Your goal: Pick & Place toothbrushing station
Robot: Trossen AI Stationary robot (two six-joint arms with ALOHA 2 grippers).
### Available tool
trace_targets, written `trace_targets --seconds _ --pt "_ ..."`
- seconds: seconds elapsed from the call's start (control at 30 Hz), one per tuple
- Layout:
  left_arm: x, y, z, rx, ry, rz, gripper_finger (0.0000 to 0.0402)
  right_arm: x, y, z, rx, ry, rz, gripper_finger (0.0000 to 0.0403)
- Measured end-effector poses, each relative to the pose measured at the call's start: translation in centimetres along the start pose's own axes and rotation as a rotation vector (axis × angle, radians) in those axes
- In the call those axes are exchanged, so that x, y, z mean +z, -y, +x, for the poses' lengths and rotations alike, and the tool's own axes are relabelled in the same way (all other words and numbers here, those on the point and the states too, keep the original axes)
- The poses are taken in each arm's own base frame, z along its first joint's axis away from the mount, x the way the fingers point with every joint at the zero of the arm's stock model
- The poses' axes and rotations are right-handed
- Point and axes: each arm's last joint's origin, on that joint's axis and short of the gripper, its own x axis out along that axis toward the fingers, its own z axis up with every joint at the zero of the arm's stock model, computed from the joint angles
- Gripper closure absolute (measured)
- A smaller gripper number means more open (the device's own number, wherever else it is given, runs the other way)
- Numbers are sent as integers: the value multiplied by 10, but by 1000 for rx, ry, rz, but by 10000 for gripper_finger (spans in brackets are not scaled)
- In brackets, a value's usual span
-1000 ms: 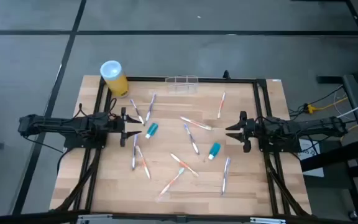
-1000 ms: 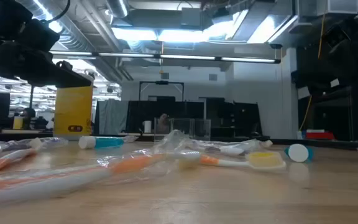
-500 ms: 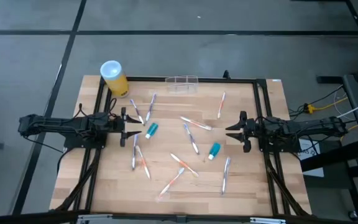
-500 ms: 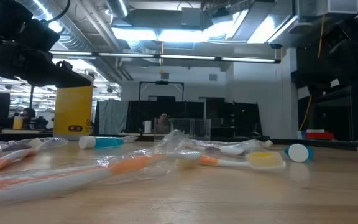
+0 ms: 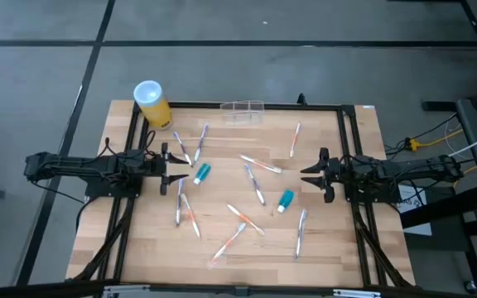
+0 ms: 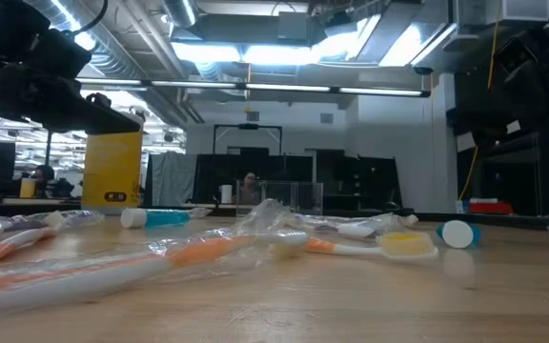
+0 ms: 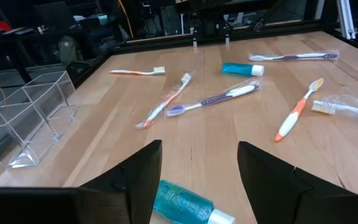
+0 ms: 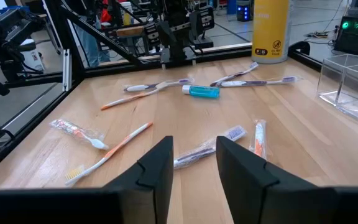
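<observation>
Station [image 5: 243, 111] is sitting at the table's far edge, roughly midway between my two arms, well apart from both grippers; nothing is gripping it. It's a clear low-walled box, showing off to the side in both wrist views [image 7: 33, 115] [image 8: 352, 84], and behind the clutter in the low view [image 6: 290, 197].

My left gripper [image 5: 175, 169] is hovering over the left side of the table, fingers [image 7: 135, 177] about half open, holding nothing. A teal tube [image 7: 188, 205] is lying just ahead of those fingers, between them in my wrist view; from above it [image 5: 201, 172] is sitting right off the tips, not touching as far as I can tell.

My right gripper [image 5: 312, 175] is hovering over the right side, facing the left one. Fingers [image 8: 153, 168] are parted a little, less than the left pair, holding nothing. A second teal tube [image 5: 285, 200] is lying near it, off to one side.

Toothbrushes [image 5: 258, 165] are lying scattered across the wood between the grippers, some in clear wrappers. Yellow canister [image 5: 151, 103] is standing upright at the far corner on my left arm's side, well apart from the station.
</observation>
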Motion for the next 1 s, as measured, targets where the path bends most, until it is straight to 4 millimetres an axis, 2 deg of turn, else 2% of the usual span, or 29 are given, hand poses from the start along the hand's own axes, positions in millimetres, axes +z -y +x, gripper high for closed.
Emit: trace_targets --seconds 0.63,0.8,0.87,1.0 --pt "0 0 0 0 0 0 197 0 0 0 0 0 0 278" --pt "0 0 0 0 0 0 197 2 1 0 -23 17 -75 278" --pt "0 0 0 0 0 0 197 3 0 0 -19 38 -1 278" --pt "0 0 0 0 0 0 197 10 -1 -1 5 111 306 278"
